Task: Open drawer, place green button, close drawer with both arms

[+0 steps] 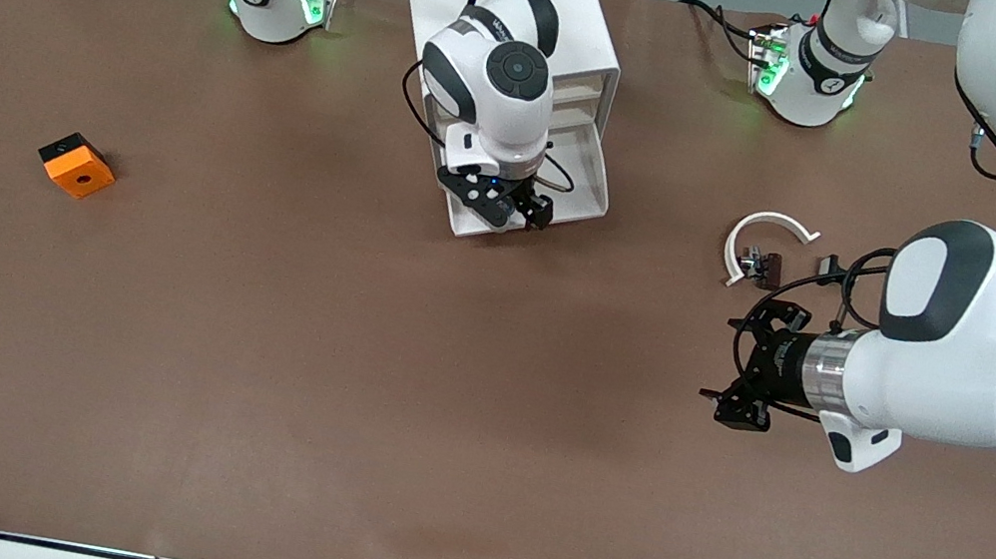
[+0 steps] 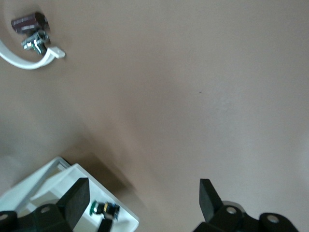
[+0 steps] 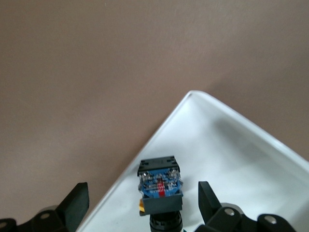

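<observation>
Front view: one button [image 3: 160, 189], one drawer [image 1: 588, 178].

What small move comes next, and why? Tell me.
Probably lift the right gripper clear of the drawer: its fingers stand open and the button sits in the open tray, so moving up and away comes next. The left gripper waits open over the table.

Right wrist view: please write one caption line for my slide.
Open right gripper above the button, which lies in the open white drawer.
</observation>
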`<act>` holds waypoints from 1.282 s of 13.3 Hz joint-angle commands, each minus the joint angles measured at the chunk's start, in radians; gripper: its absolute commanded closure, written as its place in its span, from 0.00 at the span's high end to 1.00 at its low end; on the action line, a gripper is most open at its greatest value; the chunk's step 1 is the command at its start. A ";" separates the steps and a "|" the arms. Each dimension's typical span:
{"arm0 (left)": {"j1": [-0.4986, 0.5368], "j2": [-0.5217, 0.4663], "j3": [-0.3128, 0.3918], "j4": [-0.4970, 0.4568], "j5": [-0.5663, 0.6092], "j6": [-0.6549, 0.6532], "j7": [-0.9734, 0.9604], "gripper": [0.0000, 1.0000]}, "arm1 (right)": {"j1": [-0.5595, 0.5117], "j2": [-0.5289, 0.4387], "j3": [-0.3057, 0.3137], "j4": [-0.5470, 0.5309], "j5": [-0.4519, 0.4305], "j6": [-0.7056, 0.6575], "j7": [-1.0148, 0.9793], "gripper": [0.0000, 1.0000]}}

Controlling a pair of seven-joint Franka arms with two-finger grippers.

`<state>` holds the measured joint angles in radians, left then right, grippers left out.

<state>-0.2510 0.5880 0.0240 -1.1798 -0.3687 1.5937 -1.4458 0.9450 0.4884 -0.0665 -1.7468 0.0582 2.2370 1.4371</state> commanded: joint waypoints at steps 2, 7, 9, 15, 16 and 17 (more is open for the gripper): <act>-0.063 -0.016 -0.010 -0.026 0.153 0.000 0.271 1.00 | -0.078 -0.025 -0.010 0.105 -0.011 -0.137 -0.113 1.00; -0.140 -0.011 -0.022 -0.041 0.189 0.055 0.444 1.00 | -0.259 -0.086 -0.012 0.109 -0.012 -0.211 -0.418 1.00; -0.195 -0.019 -0.024 -0.092 0.191 0.106 0.467 1.00 | -0.354 -0.096 -0.012 0.109 -0.012 -0.226 -0.580 1.00; -0.257 -0.108 -0.125 -0.429 0.189 0.510 0.479 1.00 | -0.624 -0.137 -0.024 0.112 -0.066 -0.316 -0.933 1.00; -0.260 -0.117 -0.148 -0.489 0.191 0.584 0.479 1.00 | -0.664 -0.151 -0.026 0.112 -0.090 -0.342 -1.002 1.00; -0.272 -0.117 -0.151 -0.542 0.203 0.639 0.479 1.00 | -0.710 -0.165 -0.026 0.112 -0.098 -0.367 -1.090 1.00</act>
<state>-0.5193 0.5386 -0.1035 -1.5578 -0.1951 2.1196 -0.9806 0.3080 0.3692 -0.1091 -1.6260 -0.0112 1.9184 0.4638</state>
